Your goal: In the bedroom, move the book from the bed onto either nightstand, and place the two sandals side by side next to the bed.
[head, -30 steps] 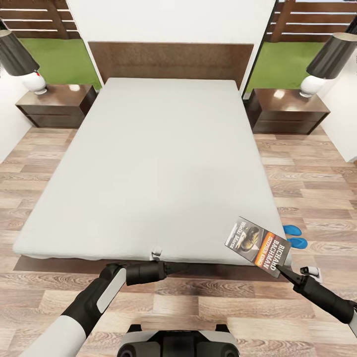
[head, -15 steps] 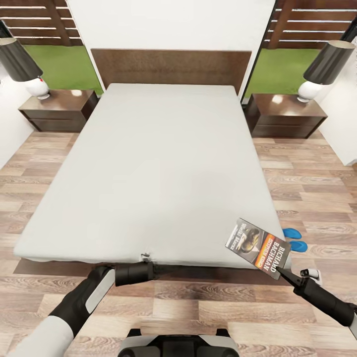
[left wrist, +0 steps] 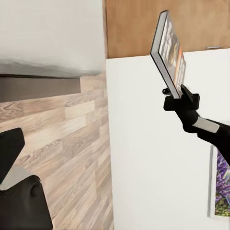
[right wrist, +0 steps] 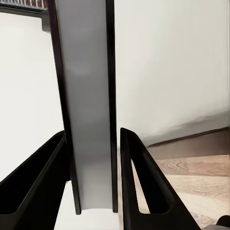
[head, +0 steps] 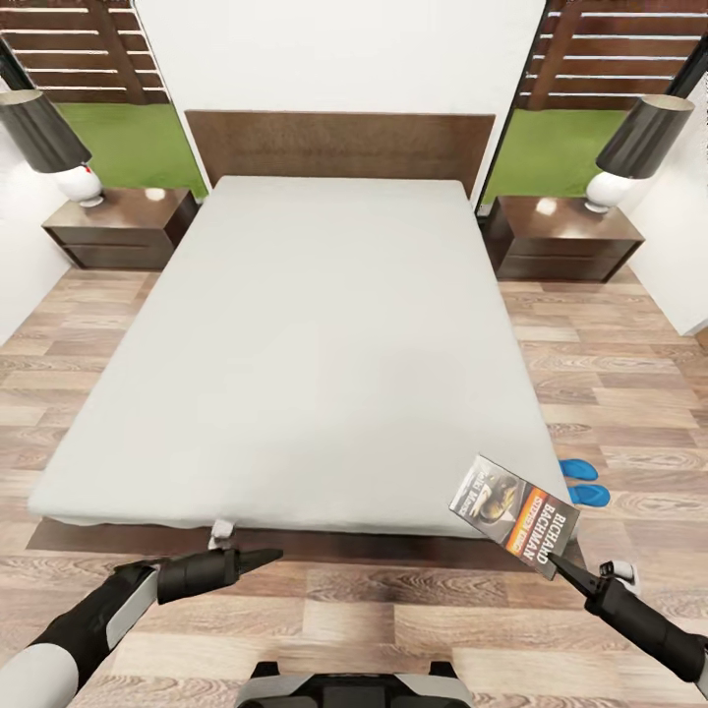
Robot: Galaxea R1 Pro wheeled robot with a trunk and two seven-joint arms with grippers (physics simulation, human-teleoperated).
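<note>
- white back wall (head: 334, 54), top centre
- light brown wood-plank floor (head: 610, 383)
- tall dark-framed windows (head: 98, 88) in the upper corners, showing grass
- black-shaded white-based table lamps (head: 634, 147), upper left and right

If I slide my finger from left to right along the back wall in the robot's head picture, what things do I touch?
Left lamp → left nightstand → headboard → right nightstand → right lamp.

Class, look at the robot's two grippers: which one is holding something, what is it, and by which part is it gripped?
The right gripper holds the book, its jaws pinching the lower edge, clear of the bed. The left gripper holds nothing.
</note>
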